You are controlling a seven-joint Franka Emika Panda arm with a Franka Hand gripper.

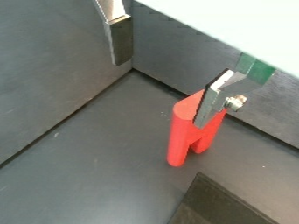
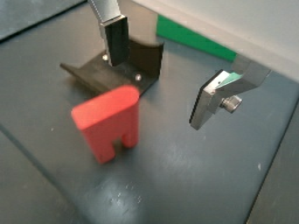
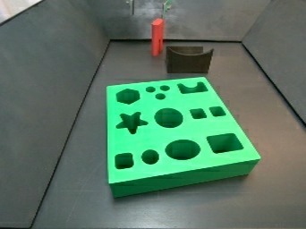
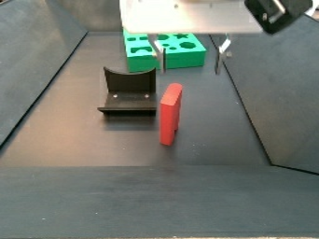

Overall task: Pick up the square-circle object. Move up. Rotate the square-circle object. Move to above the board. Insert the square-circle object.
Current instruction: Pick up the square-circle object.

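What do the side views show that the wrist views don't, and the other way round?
Only the side views: the whole board with its star, hexagon, round and square holes.
Only the wrist views: the gripper up close, open, its silver fingers spread apart, and a notch in the object's end.
Shared: the red object, the dark fixture, and some green of the board.

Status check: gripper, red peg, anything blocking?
Gripper open, above the red peg, not gripping. Peg upright on floor, beside fixture. Board clear of both.
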